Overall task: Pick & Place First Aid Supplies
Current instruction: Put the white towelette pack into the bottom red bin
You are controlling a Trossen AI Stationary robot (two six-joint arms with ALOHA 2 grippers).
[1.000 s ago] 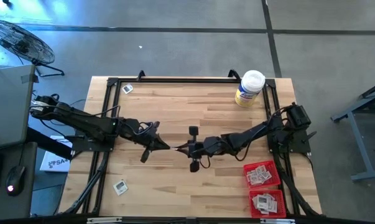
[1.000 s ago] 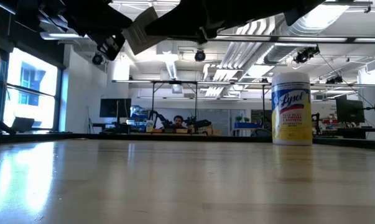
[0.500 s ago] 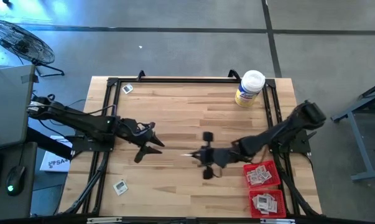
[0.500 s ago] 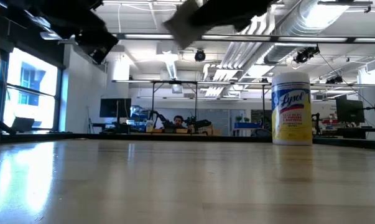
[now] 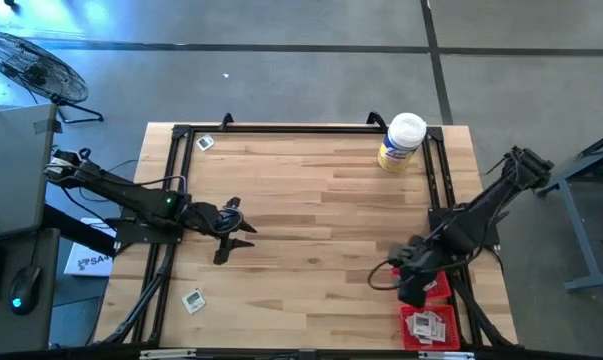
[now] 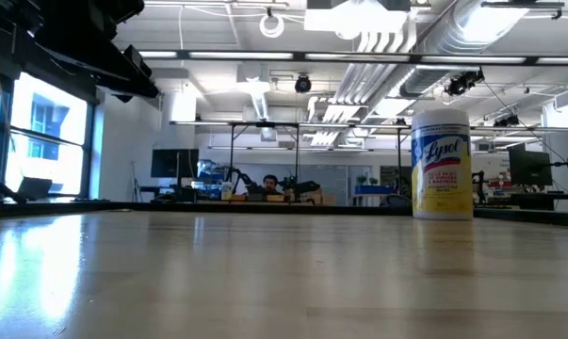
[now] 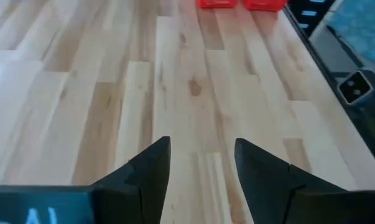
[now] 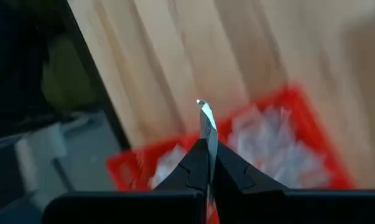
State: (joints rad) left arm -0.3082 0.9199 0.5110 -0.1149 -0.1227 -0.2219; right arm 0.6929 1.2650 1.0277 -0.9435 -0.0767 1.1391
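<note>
- Left gripper: at 9 o'clock on the table, released, fingers apart, nothing between them.
- Right gripper: at 4 o'clock, clenched on a packet held edge-up, directly above the red trays of packets; the nearer arm.

A: What is seen on the wooden table from above?

B: The left gripper is held open over bare wood. The right gripper is placed above two red trays of packets. A jar is stood at the far edge.
</note>
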